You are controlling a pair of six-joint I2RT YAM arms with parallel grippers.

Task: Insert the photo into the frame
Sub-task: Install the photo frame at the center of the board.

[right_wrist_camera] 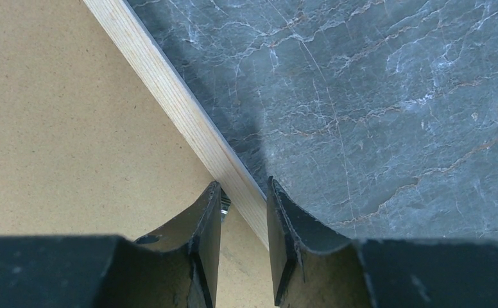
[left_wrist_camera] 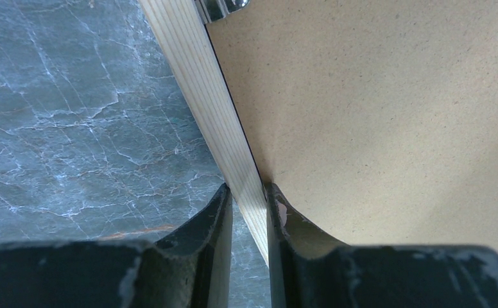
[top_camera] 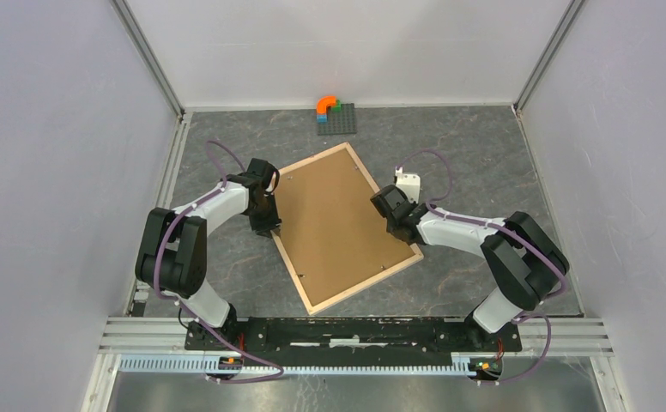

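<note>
The left gripper (left_wrist_camera: 249, 192) pinches the left rail of the frame (left_wrist_camera: 209, 109), and the right gripper (right_wrist_camera: 245, 186) is clamped across the opposite rail. The frame lies back-up on the tabletop (top_camera: 484, 146), with the brown backing board (top_camera: 342, 219) filling it. The photo shows in no view. This looks like a two-sided grasp to lift or turn the frame, but the next move is for the right gripper to let go of its rail. Toy bricks (top_camera: 329, 110) sit farthest back.
</note>
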